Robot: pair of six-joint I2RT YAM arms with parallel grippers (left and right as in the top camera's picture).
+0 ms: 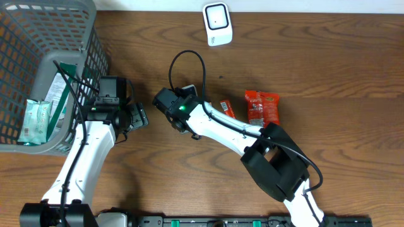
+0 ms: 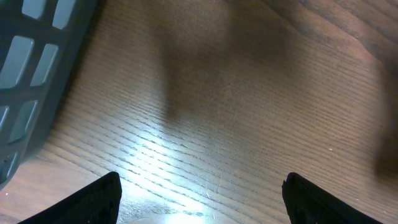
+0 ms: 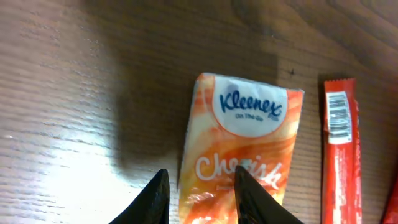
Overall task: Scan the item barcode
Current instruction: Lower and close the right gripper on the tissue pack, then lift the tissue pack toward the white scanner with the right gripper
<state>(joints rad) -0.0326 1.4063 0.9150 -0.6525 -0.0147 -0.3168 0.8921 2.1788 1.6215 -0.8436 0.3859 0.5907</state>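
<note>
My right gripper (image 3: 200,186) hung with jaws narrowly parted at the orange Kleenex tissue pack (image 3: 249,118) on the wooden table (image 3: 62,93). I could not tell whether it pinched the pack. My left gripper (image 2: 199,202) stood spread wide beside the grey basket (image 2: 31,74), holding nothing.

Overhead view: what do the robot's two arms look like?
Both the left arm and right arm have white shells with black joints. A black cable loops above the right wrist, where a green light glows. Fingers are black and tapered.
</note>
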